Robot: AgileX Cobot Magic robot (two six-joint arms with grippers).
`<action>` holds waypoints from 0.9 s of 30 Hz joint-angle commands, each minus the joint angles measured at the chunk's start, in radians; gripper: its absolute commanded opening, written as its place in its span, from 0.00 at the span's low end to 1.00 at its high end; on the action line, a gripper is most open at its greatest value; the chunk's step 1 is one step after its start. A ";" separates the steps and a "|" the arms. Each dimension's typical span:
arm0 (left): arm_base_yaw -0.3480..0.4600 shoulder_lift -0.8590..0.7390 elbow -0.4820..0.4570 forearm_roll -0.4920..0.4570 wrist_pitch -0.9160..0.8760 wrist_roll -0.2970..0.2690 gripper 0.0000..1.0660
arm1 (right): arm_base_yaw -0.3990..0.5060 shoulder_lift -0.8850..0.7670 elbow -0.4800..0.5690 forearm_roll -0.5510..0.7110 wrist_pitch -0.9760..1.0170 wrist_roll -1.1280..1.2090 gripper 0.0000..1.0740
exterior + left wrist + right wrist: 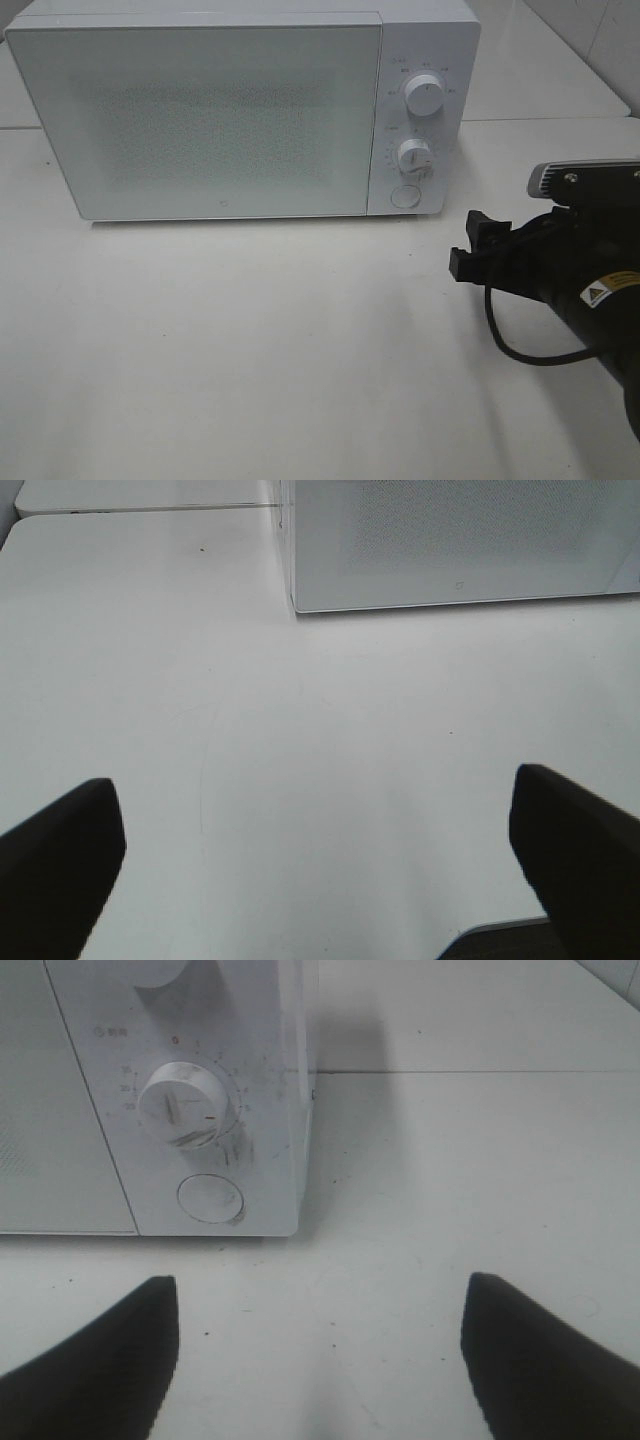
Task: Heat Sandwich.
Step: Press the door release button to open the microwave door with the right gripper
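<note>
The sandwich is out of view in every frame. A white microwave [200, 120] stands at the back of the table with its door shut; its front corner [450, 540] also shows in the left wrist view. My right gripper [465, 242] hovers open and empty in front of the microwave's control panel, to its right. In the right wrist view the open right gripper [320, 1290] faces the lower dial [180, 1105] and the round door button [210, 1198]. My left gripper [315, 810] is open wide over bare table, well short of the microwave, and does not show in the exterior view.
The control panel carries an upper dial [424, 97], a lower dial [413, 155] and a round button [404, 195]. The white table [250, 350] stretches in front of the microwave. A table seam [480, 1070] runs behind, to the right.
</note>
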 commanded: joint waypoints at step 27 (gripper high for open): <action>0.002 -0.023 0.003 0.002 -0.008 -0.005 0.97 | 0.076 0.044 -0.056 0.053 0.019 0.584 0.70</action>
